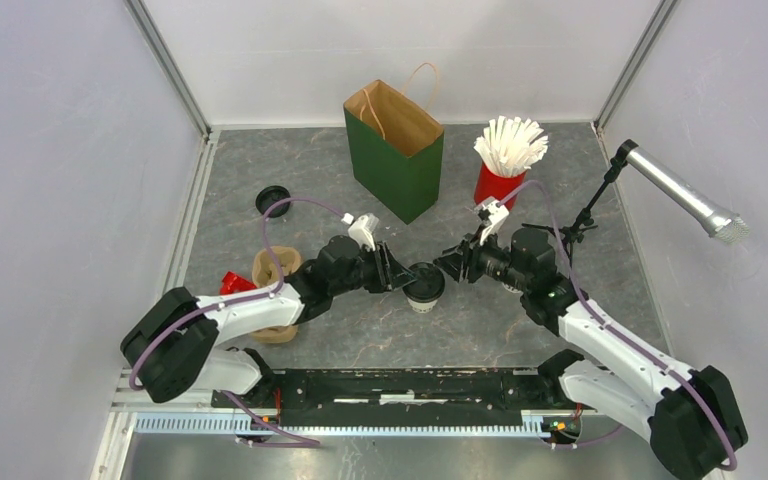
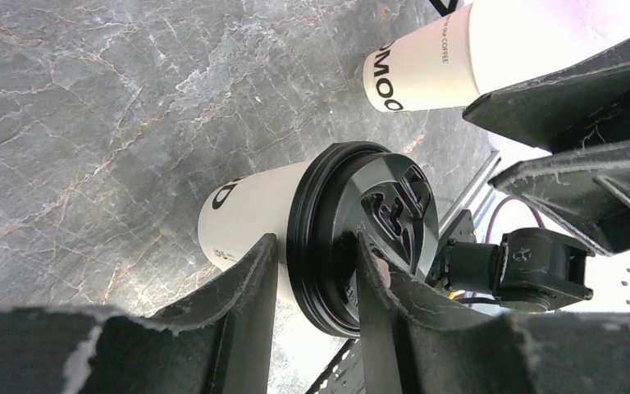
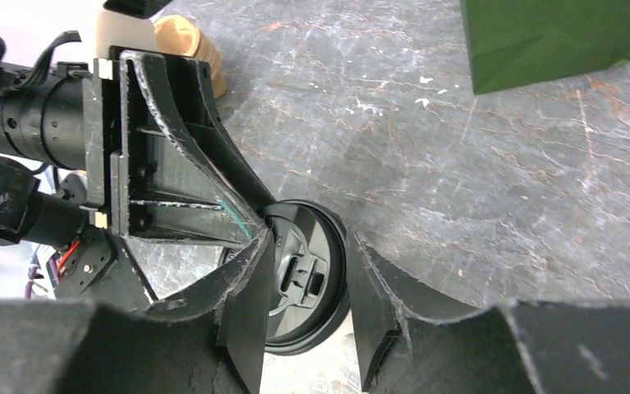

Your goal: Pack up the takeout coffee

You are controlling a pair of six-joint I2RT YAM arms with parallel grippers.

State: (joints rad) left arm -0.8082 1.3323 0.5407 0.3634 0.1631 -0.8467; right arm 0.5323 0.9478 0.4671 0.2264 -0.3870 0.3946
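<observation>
One takeout coffee cup [image 1: 425,287], white with a black lid [image 2: 377,213], stands mid-table between both arms. My left gripper [image 1: 400,272] reaches it from the left and is shut on its top edge [image 2: 313,246]: one finger lies on the white wall just under the lid, the other on the lid's top. My right gripper [image 1: 448,263] comes from the right and stands open around the lid [image 3: 310,242], its right finger apart from the rim. A second white cup [image 2: 426,70], no lid showing, appears behind the right gripper in the left wrist view.
The green paper bag [image 1: 395,150] stands open at the back. A red cup of white straws [image 1: 505,165] and a microphone on a stand [image 1: 680,195] are at the right. A loose black lid [image 1: 273,200] and the brown pulp carrier [image 1: 275,268] lie at the left.
</observation>
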